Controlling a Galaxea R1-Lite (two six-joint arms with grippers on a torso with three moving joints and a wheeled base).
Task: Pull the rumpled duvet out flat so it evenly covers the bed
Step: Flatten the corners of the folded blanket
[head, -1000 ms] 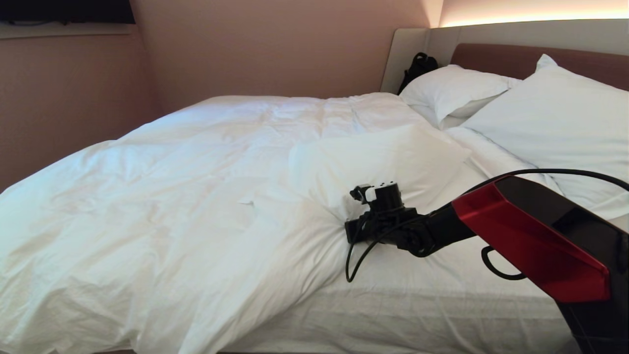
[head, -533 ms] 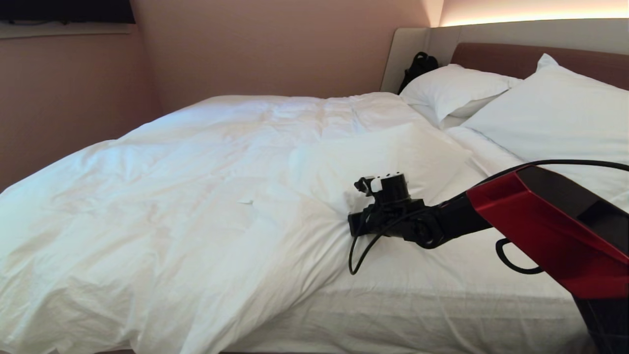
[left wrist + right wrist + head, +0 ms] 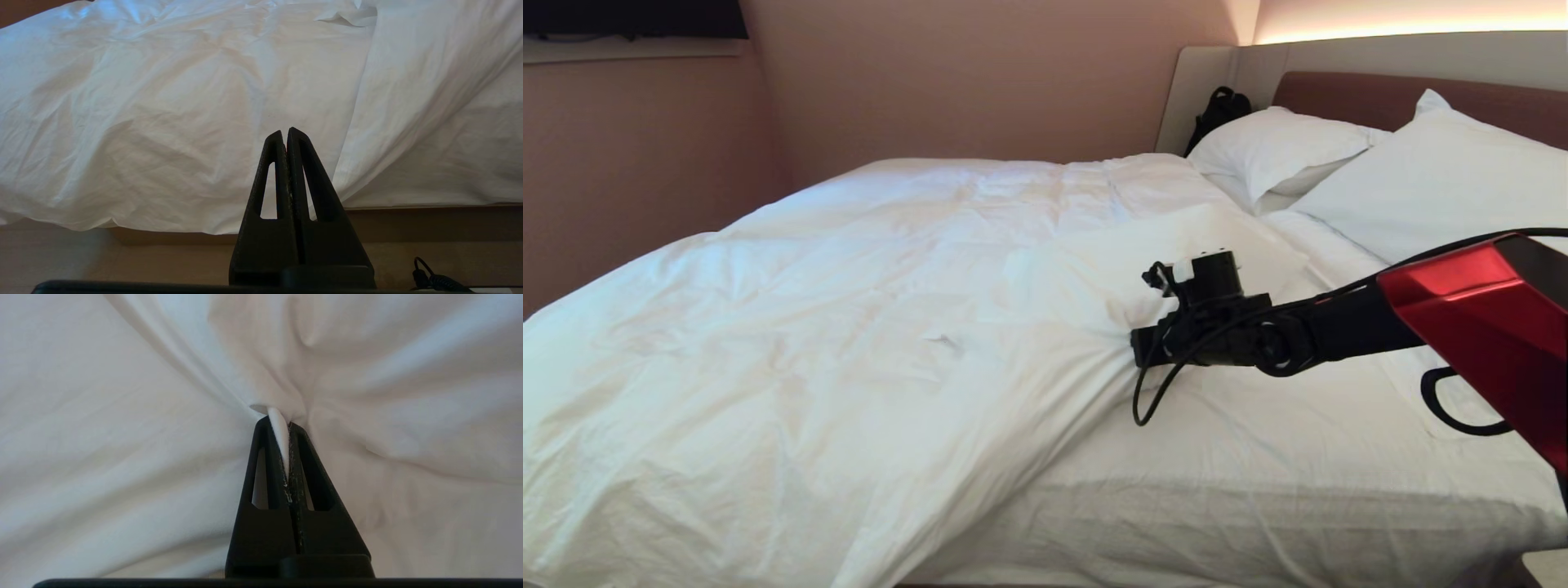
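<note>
The white duvet (image 3: 849, 310) lies rumpled over the left and middle of the bed (image 3: 1258, 482). One of its corners (image 3: 1176, 253) is doubled back near the pillows, leaving sheet bare at the right. My right gripper (image 3: 1134, 349) reaches in from the right, level over the mattress. It is shut on a pinched ridge of the duvet (image 3: 122, 416), and white cloth shows between the tips of the right gripper (image 3: 282, 421). My left gripper (image 3: 286, 132) is shut and empty. It is held level beside the bed, facing the duvet's drooping side (image 3: 163, 102).
Two white pillows (image 3: 1274, 147) (image 3: 1445, 188) lean on the brown and beige headboard (image 3: 1372, 90), with a black bag (image 3: 1217, 110) behind them. A wall (image 3: 645, 163) runs close along the bed's far side. The brown bed base (image 3: 429, 220) and floor show under the hanging duvet.
My right arm has swung right and toward the headboard with the duvet fold still pinched. The duvet's near edge has been dragged a little that way. The left arm has kept still.
</note>
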